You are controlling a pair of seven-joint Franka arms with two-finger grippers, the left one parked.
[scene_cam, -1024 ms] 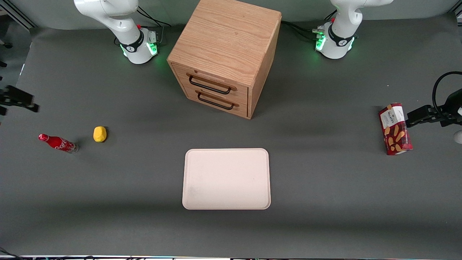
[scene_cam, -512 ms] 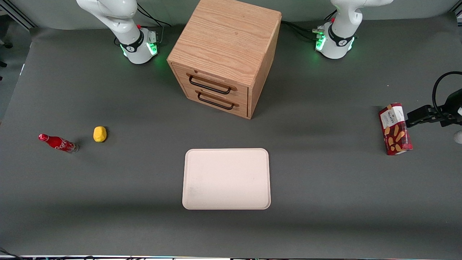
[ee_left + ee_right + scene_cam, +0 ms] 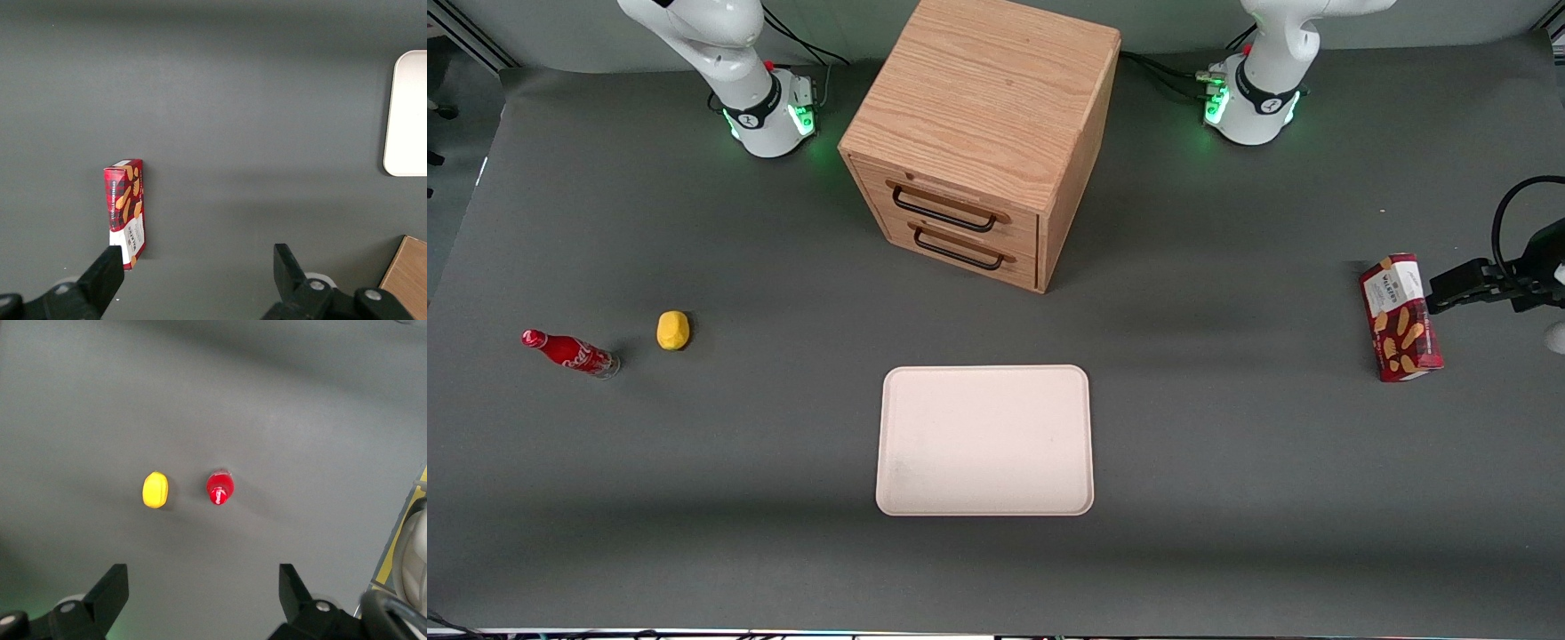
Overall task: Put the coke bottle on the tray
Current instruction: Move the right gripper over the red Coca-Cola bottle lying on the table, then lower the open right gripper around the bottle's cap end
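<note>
Nearest the front camera lies the tray (image 3: 984,440), flat on the grey table (image 3: 1227,533) and bare, with nothing on it. Farther from the camera, toward the working arm's end of the table, the coke bottle (image 3: 569,352) stands upright on the mat, well apart from the tray. Just beside it sits a yellow lemon-like lump (image 3: 673,330), near but not touching. Toward the parked arm's end rests a red snack box (image 3: 1400,317). Farthest from the camera stands the wooden drawer cabinet (image 3: 983,133), both drawers closed.

The right arm's gripper (image 3: 203,593) is out of the front view; the wrist view shows it high above the table, looking straight down on the bottle's red cap (image 3: 219,487) and the yellow lump (image 3: 155,489). Its fingers (image 3: 110,590) are spread wide and hold nothing.

Judged from this, the task is barely begun: the bottle is untouched and nothing has been carried. What is left is nearly everything: descending over the bottle, closing on it, lifting, crossing to the tray and setting it down.
</note>
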